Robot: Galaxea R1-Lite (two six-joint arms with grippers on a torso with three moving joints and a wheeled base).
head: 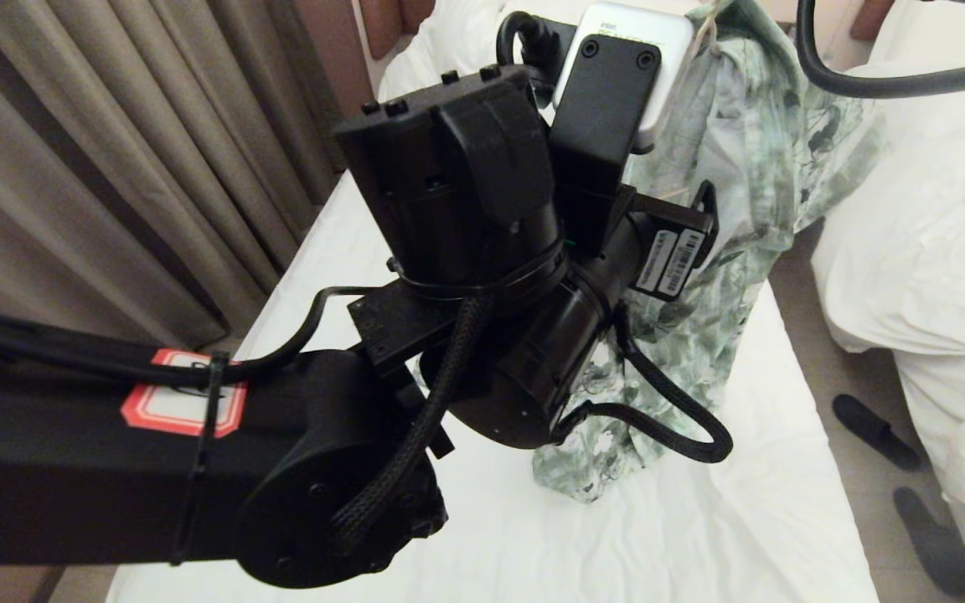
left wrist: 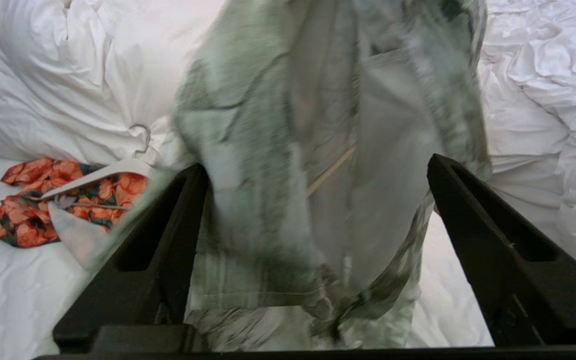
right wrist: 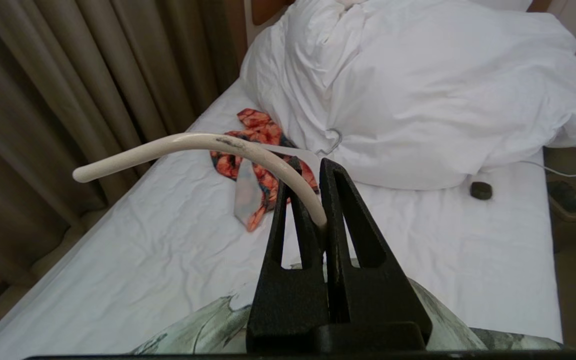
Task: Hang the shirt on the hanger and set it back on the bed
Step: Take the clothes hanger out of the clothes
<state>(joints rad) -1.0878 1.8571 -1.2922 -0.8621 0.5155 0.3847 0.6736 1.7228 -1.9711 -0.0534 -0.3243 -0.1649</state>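
From my remote seat: the shirt (head: 750,167) hangs above the bed (head: 700,536), its hem reaching the sheet. My left arm (head: 449,276) crosses in front of it. At the far end, a second garment (right wrist: 263,150) with another hanger (left wrist: 98,175) lies before the pillows (right wrist: 418,90). Curtains (head: 114,167) line the bed's left; another bed (head: 935,276) stands right, slippers (head: 876,431) between.

Counting two beds: the bed (head: 750,519) and a second with a heaped duvet (head: 935,251). Showing two hangers: the hanger (right wrist: 193,142), a white hanger (right wrist: 288,148). Two garments: the shirt (head: 742,167), an orange floral garment (left wrist: 23,210). Two dark slippers (head: 876,431) lying on the floor.
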